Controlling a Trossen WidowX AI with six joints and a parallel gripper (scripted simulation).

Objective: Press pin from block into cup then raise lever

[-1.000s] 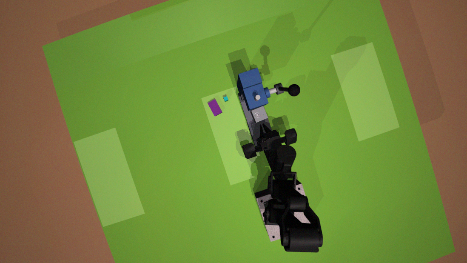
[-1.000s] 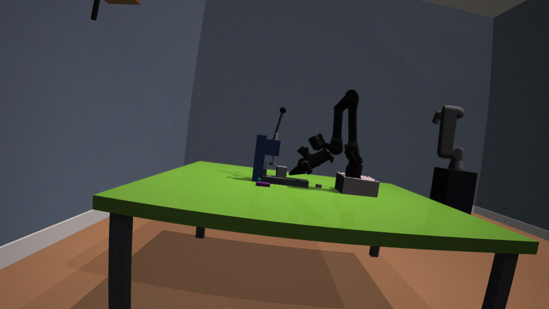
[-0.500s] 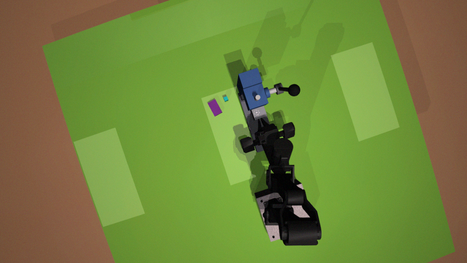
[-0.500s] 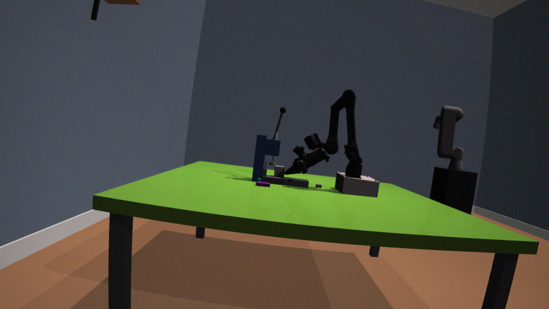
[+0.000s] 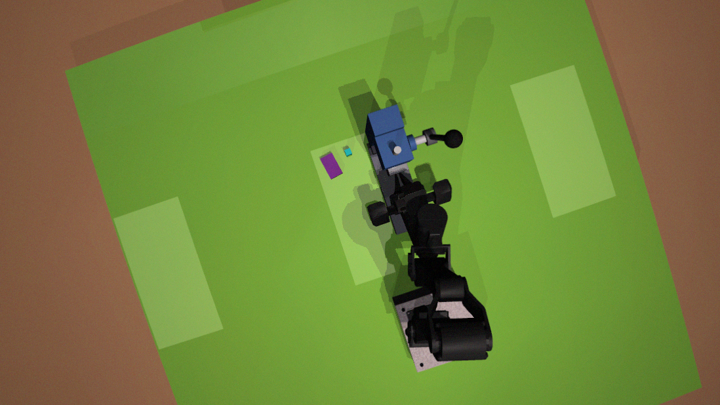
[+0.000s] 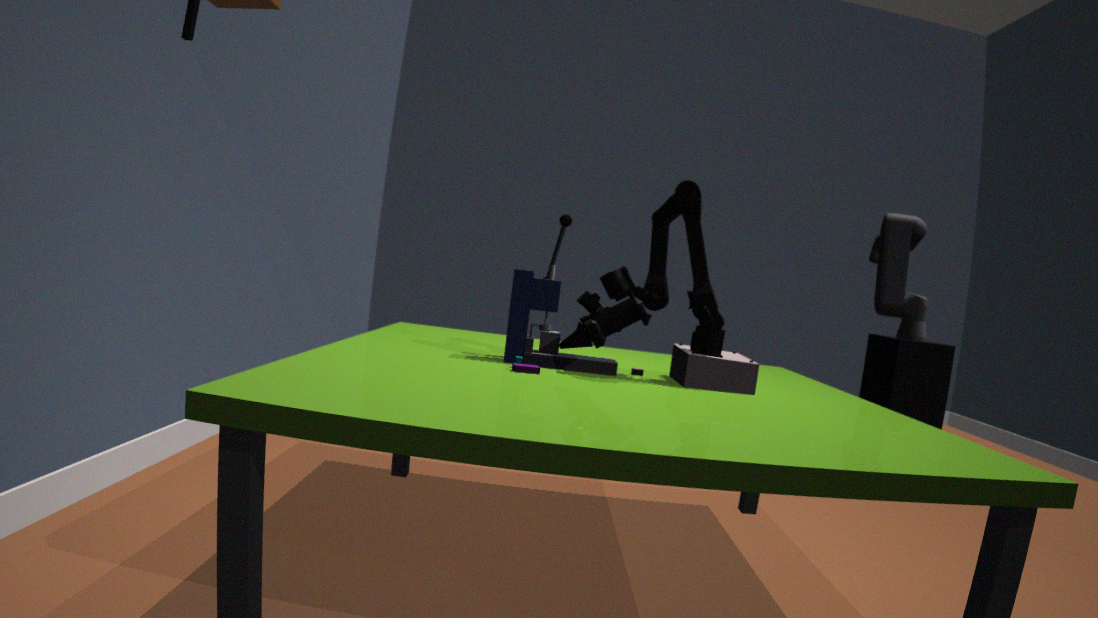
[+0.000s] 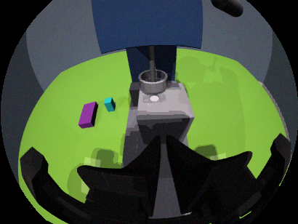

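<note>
I find the gripper [image 5: 399, 174] [image 6: 561, 346] [image 7: 163, 139] closed, nothing held, its tips at the near face of the grey block [image 5: 397, 170] [image 6: 549, 341] [image 7: 165, 103]. In my wrist view the block lies at twelve o'clock, pin [image 7: 154, 98] toward eleven (contact unconfirmed); I judge a straight twelve-o'clock push is due.

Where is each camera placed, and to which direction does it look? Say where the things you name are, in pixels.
Top: above the table [image 5: 503, 327] [image 6: 614, 429] [image 7: 225, 109], looking down; whole arm [image 5: 432, 218] [image 6: 659, 253] shows.
Exterior: off one table side, looking across it; whole arm from the side.
Wrist: behind the gripper [image 5: 399, 174] [image 6: 561, 347] [image 7: 163, 139], looking forward at block [image 5: 397, 170] [image 6: 549, 340] [image 7: 165, 107] and press [image 5: 395, 145] [image 6: 517, 322] [image 7: 149, 22]; only the gripper shows.
Shared: top and exterior both show arm, block and press.
</note>
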